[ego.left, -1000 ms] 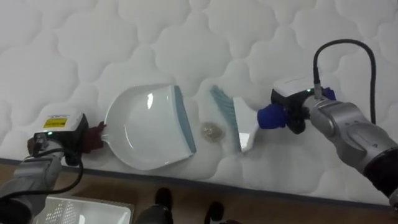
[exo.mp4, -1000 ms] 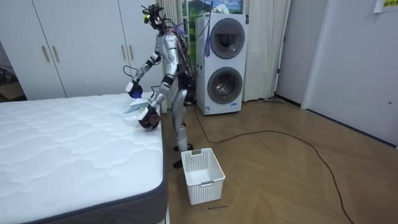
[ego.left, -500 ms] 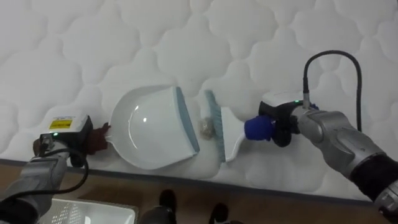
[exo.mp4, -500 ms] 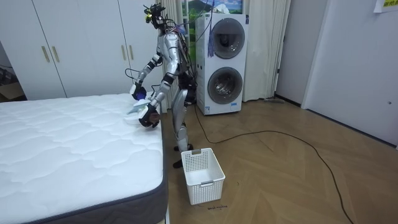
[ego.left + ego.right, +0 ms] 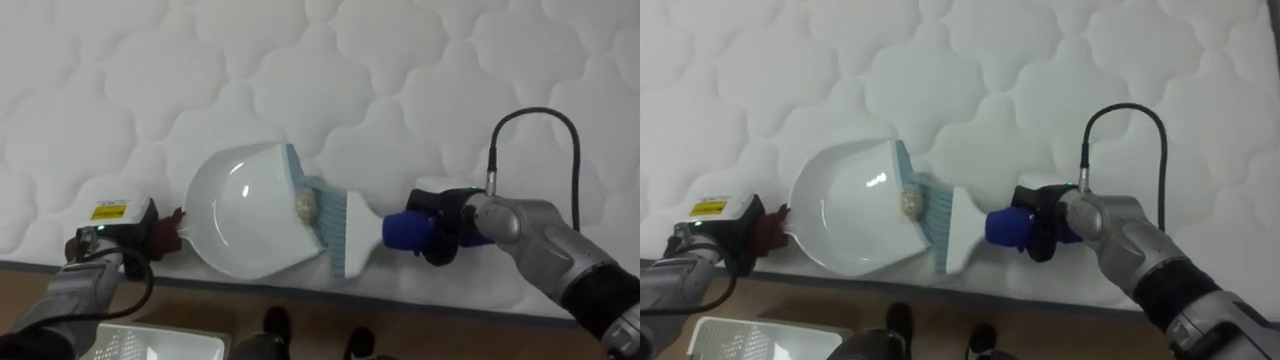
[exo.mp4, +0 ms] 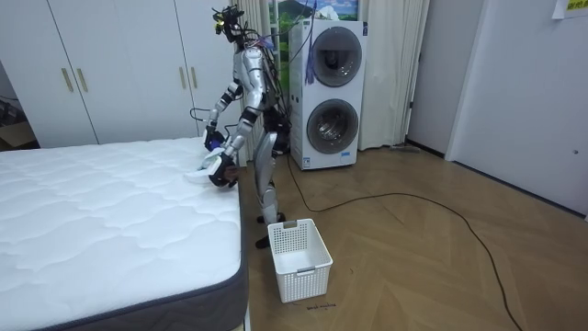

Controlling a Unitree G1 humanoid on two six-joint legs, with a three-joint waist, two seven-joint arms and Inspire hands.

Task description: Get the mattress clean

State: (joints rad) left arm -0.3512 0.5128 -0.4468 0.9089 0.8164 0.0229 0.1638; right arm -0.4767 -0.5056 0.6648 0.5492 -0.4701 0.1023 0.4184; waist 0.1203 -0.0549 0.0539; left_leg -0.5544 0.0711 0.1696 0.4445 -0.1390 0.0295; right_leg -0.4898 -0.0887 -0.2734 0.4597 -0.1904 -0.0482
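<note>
Quilted bed [image 5: 400, 80] edge: left hand [image 5: 142, 240] grips the dustpan [image 5: 240, 215] by its handle, right hand [image 5: 445, 226] clamps the brush [image 5: 345, 232], crumb [image 5: 303, 205] sits on the pan's lip. Probably best pressing that lip flat, then one short sweep inward.

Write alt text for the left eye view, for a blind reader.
The robot's right hand holds a white brush against the lip of a white dustpan on a quilted mattress, a scrap at that lip; its left hand holds the dustpan's handle.
</note>
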